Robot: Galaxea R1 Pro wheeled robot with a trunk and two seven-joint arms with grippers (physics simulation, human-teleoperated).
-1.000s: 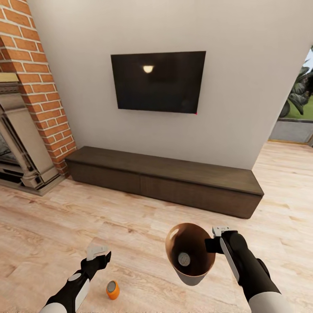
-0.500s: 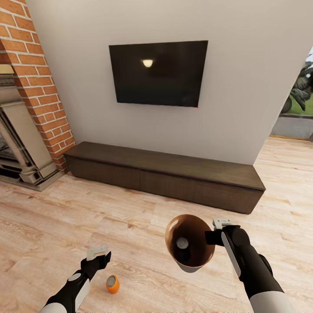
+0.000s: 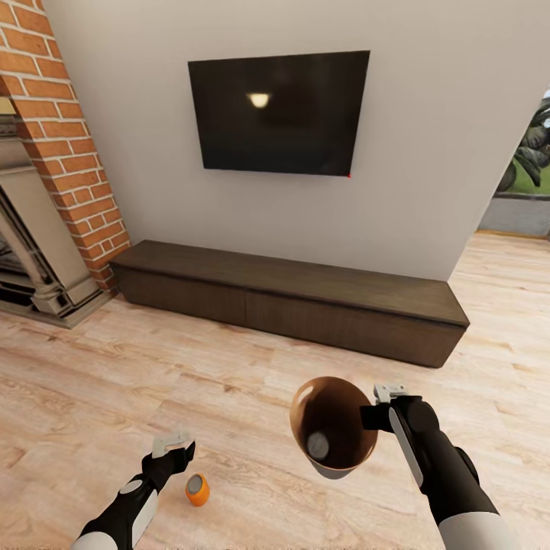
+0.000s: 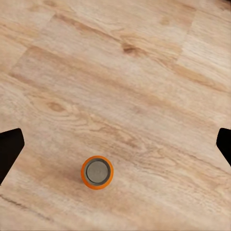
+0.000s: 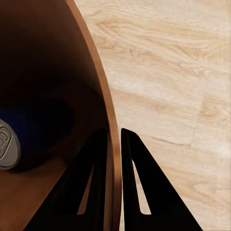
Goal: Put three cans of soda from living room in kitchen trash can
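Note:
My right gripper [image 3: 374, 416] is shut on the rim of the trash can [image 3: 330, 401], holding it above the wood floor. The can is grey outside with a copper-brown rim [image 5: 108, 130] pinched between the fingers [image 5: 139, 187]. Inside it lies a dark blue soda can [image 3: 317, 442] with a silvery top [image 5: 6, 147]. An orange soda can [image 3: 197, 489] stands upright on the floor just right of my left gripper [image 3: 173, 444]. Seen from the left wrist, the orange can [image 4: 97, 172] sits below the open gripper, nothing between its fingertips [image 4: 9, 149].
A long dark wood TV bench [image 3: 290, 299] runs along the white wall under a black TV [image 3: 279, 113]. A brick fireplace [image 3: 53, 191] stands at the left. An opening to greenery [image 3: 527, 164] is at the right. Light wood floor [image 3: 153, 374] spreads around me.
The whole view has shifted: the TV sits higher and the bench has slid, so the camera has moved. The trash can is held slightly higher in view. The blue can has shifted inside it.

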